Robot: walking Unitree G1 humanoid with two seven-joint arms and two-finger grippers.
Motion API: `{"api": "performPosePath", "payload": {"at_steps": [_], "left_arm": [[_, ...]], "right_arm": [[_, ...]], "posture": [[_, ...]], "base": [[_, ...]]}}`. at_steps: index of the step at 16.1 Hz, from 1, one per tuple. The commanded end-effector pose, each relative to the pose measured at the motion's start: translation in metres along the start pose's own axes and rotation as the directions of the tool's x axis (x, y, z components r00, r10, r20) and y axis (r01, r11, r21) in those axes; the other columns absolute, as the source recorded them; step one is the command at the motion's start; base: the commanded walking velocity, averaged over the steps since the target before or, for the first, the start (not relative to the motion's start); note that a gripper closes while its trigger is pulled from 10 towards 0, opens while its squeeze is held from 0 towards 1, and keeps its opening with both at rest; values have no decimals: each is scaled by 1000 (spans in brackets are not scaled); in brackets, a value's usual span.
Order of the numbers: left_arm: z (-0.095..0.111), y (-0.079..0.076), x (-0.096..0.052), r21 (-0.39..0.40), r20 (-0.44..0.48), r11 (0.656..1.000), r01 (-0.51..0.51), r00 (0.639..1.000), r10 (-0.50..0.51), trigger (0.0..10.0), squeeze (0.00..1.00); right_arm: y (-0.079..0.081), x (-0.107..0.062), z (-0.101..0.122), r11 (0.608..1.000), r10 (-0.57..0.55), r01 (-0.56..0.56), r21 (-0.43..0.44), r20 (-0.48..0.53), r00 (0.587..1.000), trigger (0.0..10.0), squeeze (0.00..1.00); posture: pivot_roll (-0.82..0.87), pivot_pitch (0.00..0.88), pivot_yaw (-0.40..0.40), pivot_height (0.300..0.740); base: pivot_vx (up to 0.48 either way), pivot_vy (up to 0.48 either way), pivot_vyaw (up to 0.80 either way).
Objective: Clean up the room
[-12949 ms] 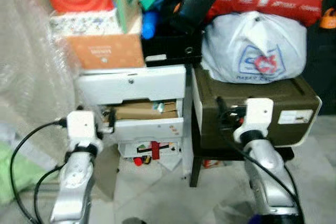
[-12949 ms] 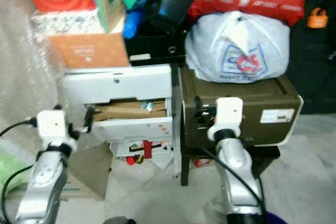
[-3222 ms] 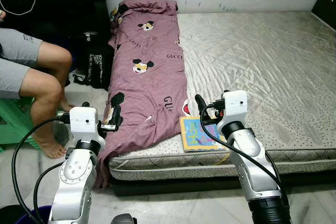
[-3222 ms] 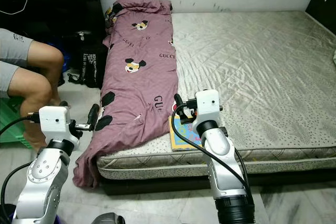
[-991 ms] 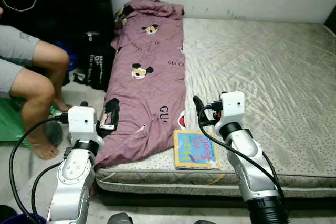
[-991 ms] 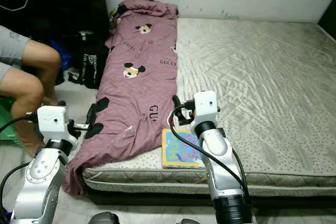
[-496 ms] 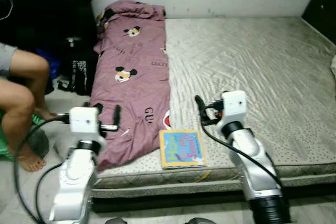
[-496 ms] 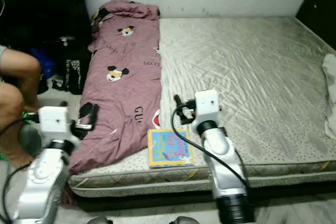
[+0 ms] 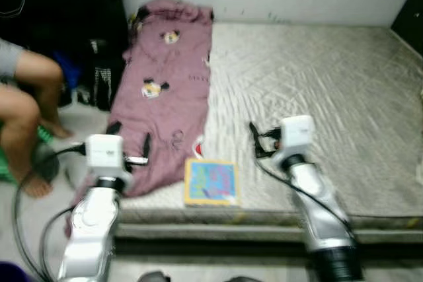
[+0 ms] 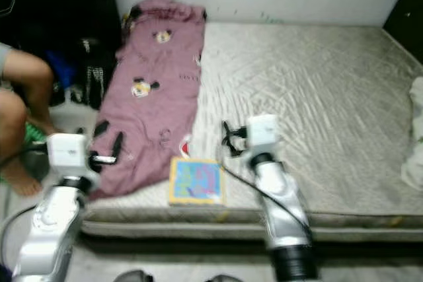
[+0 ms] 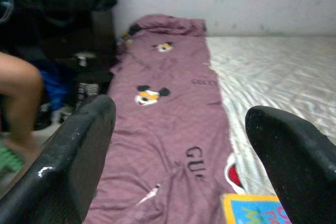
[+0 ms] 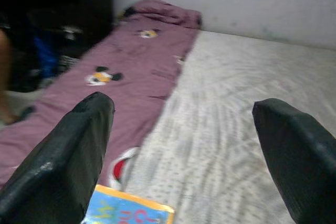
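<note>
Facing the bed: the robot stands at the near edge of the bed, both arms raised level in front of it, which looks like a carrying posture for walking up, not reaching.
Book: a colourful book lies flat at the near edge of the bed, just beside the blanket; likely the thing to tidy.
Blanket: a purple blanket runs along the bed's left side and spills over its near edge, unfolded.
Left tool: the left tool hangs before the blanket's drooping end, fingers spread wide, holding nothing.
Right tool: the right tool hovers above the bed just right of the book, fingers spread, empty.
Person: a person's legs show left of the bed, body cut off.
Hard to see: both head views are blurred; the book's cover cannot be read; a pale cloth at the bed's right edge is cut off.
</note>
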State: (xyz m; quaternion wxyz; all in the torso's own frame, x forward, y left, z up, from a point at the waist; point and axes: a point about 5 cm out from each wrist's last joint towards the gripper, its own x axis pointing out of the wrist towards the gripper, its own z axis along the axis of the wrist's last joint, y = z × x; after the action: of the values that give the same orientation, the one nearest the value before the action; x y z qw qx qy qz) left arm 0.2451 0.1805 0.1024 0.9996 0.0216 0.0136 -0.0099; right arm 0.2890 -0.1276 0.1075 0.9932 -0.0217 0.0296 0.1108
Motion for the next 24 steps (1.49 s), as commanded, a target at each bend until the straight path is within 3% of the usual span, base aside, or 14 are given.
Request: {"api": "performPosePath", "payload": {"at_steps": [1, 13, 18, 20, 21, 24], "left_arm": [[2, -2, 2, -5, 7, 1000, 8, 1000, -7, 10000, 0], [2, -4, 3, -6, 7, 1000, 9, 1000, -8, 10000, 0], [5, -3, 6, 38, 16, 999, -4, 1000, 3, 10000, 0], [7, 1, 5, -49, 35, 999, 2, 999, 0, 10000, 0], [9, 4, 4, -22, 54, 1000, -16, 998, 17, 10000, 0], [9, 9, 6, 8, 57, 997, -81, 995, 81, 10000, 0]], "right_arm": [[-6, 0, 2, 1000, -15, 15, -15, 3, 1000, 10000, 0], [-7, 1, 1, 1000, -11, 11, -15, -2, 1000, 10000, 0], [-7, 0, 1, 1000, -11, 11, -13, -2, 1000, 10000, 0], [-11, 1, 4, 999, -48, 48, 2, 14, 999, 10000, 0], [-12, 2, 10, 998, -54, 52, 24, 54, 997, 10000, 0], [-12, 8, 11, 994, -100, 98, 46, 33, 994, 10000, 0]], "posture": [[-74, 0, -27, 740], [-76, 0, -29, 740], [-73, 0, -30, 740], [-73, 0, -29, 740], [-73, 0, -29, 740], [-71, 0, -27, 740]], "base": [[0, -270, 0], [0, -274, 0], [0, 0, 0], [0, 0, 0], [0, 0, 0], [0, 0, 0]]}}
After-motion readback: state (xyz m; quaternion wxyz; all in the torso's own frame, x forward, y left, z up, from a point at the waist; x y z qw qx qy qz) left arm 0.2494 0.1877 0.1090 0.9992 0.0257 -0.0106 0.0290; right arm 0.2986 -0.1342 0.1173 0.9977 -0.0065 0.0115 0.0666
